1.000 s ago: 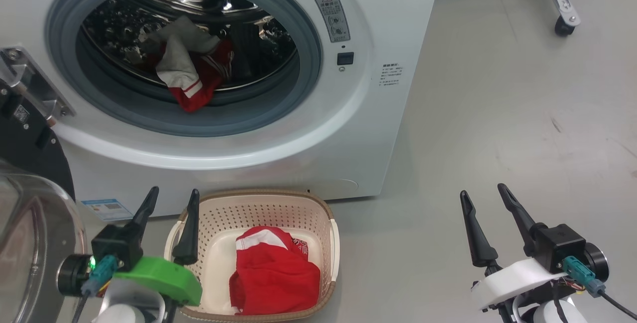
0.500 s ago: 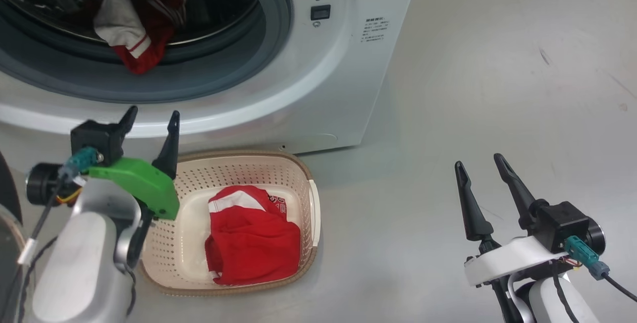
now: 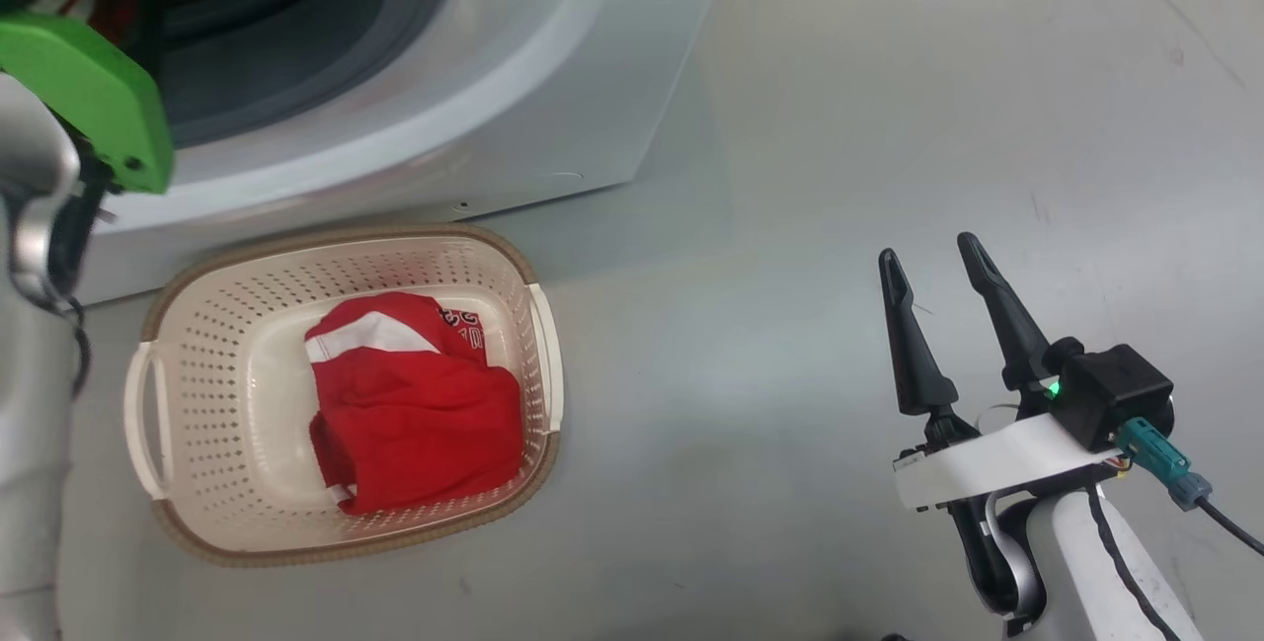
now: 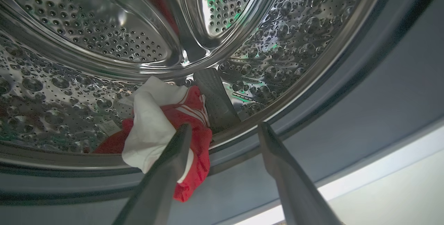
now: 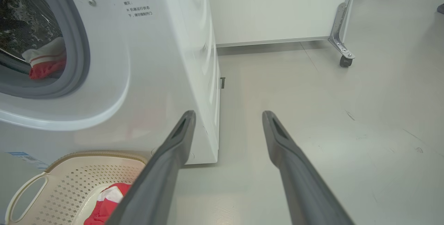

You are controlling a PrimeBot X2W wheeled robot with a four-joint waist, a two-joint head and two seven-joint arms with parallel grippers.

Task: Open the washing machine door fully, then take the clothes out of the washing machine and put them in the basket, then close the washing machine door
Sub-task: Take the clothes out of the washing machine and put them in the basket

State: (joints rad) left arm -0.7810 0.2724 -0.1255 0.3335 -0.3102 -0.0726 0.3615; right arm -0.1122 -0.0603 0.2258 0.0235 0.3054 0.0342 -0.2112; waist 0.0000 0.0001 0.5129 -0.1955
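A: L gripper (image 4: 224, 125), state?

B: Seen spread wide in the L wrist view, w/ nothing held btwn the fingers. It is pointed into the steel drum (image 4: 86, 27) of the washing machine (image 3: 553, 78). In the head view its green wrist cover (image 3: 89, 98) is seen at the top left corner, in front of the round opening.

A: Clothes, where?

B: Two lots are seen. A red/white garment (image 4: 156, 128) is bunched at the drum's lower front edge, partly draped over the lip toward the grey seal (image 4: 381, 96). It is overlapped by one finger in that view, but contact can't be told.

A: And the 2nd?

B: A red garment (image 3: 415, 414) w/ a white stripe is laid in the basket (image 3: 346, 238), toward the end nearer the R gripper (image 3: 926, 246). The opposite end of the basket bottom is left bare.

A: Basket pos.?

B: Set upright on the floor (image 3: 889, 127), just beside the machine's front bottom edge and below the opening.

A: R gripper?

B: Also spread wide, nothing held. It is held over bare floor, well apart from the basket and off to the R of the machine. In the R wrist view the machine's front R corner is seen just ahead, and a white cabinet (image 5: 277, 6) on a caster (image 5: 345, 61) is seen farther back.
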